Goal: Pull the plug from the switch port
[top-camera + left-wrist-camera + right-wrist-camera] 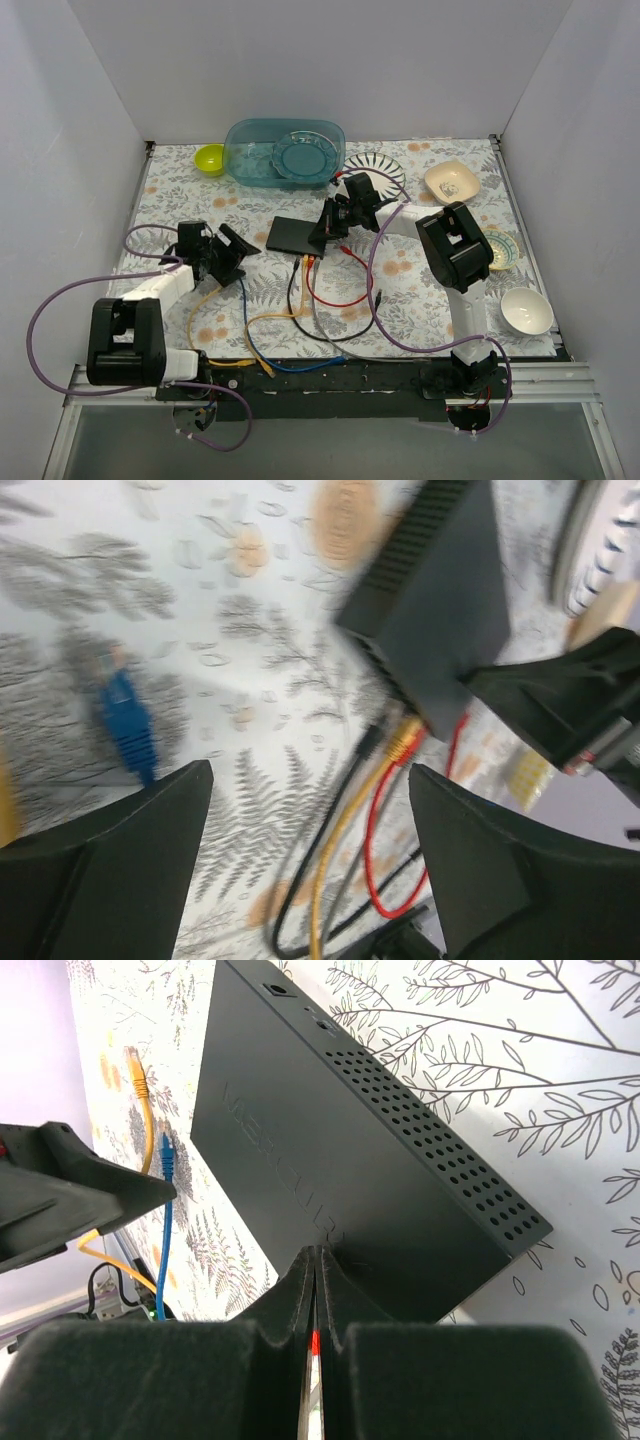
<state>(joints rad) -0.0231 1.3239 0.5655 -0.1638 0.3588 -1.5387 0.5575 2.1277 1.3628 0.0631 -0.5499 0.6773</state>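
switch (330, 1160) likely light, may slide | red plug (316, 1342) stiff, grip its body | right pincer (315, 1260) presses on switch | left pincer (310, 775) wide

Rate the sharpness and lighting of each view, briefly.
Left wrist: motion blur smears the switch, the blue plug and the fern cloth. Right wrist: sharp on the vent holes, though its own fingers up close look soft. Top external: in focus, evenly lit, only faint shadows, no strong glare.
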